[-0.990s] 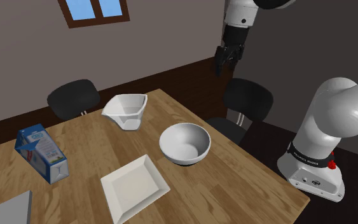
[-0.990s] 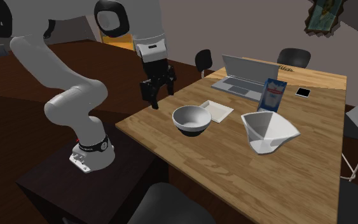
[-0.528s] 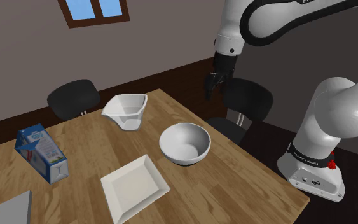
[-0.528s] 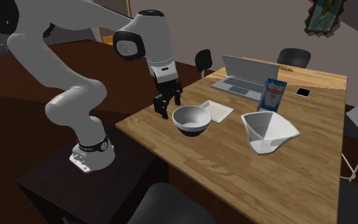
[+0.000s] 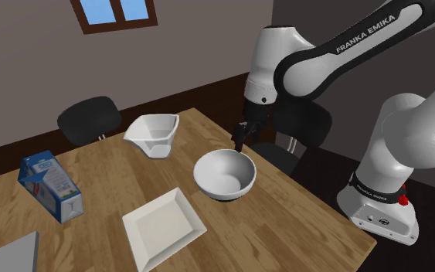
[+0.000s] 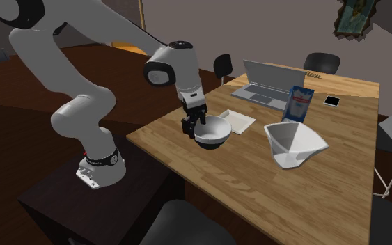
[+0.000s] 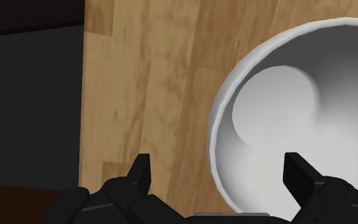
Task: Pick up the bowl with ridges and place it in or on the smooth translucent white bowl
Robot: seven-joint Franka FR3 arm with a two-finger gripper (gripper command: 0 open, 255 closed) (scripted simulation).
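Over round bowl (image 5: pixel 225 176) rim: gripper (image 5: pixel 239 146) vertical, jaws apart.

A round white bowl (image 5: pixel 224 176) stands upright, apart from an angular white bowl (image 5: pixel 154 133), also upright.

The arm (image 5: pixel 409 147) is built of glossy white rounded links with dark grey bands at the joints. White lettering (image 5: pixel 366 31), "FRANKA EMIKA", runs along 1 upper link. The base collar (image 5: pixel 378 193) is black with pale print, 1 red spot (image 5: pixel 403 200) beside it, over a white foot plate (image 5: pixel 378 222) with small dark holes. The gripper (image 5: pixel 239 145) is all black, with 2 angular fingers (image 7: pixel 141 173).
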